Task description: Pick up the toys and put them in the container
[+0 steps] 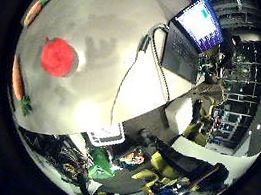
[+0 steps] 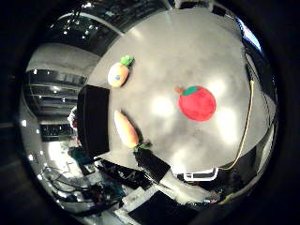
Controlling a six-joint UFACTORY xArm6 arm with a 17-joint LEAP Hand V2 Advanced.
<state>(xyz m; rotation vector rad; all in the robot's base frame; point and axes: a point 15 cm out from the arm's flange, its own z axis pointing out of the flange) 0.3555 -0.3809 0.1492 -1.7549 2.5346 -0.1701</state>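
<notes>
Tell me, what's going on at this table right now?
A robot's palm cameras look down on a grey table from above. Three soft toys lie loose on it: a red apple, a long carrot and a shorter, rounder carrot. A dark container sits at the table's edge, close to the two carrots; I cannot see anything in it. A laptop stands open at another corner. Nothing is being held or touched, so the tidying has not begun.

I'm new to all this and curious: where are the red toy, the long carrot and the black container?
red toy (image 2: 197, 104), thumb side view, on its round body
long carrot (image 2: 126, 128), thumb side view, on its orange middle
black container (image 2: 93, 119), thumb side view, on its dark inside
</notes>
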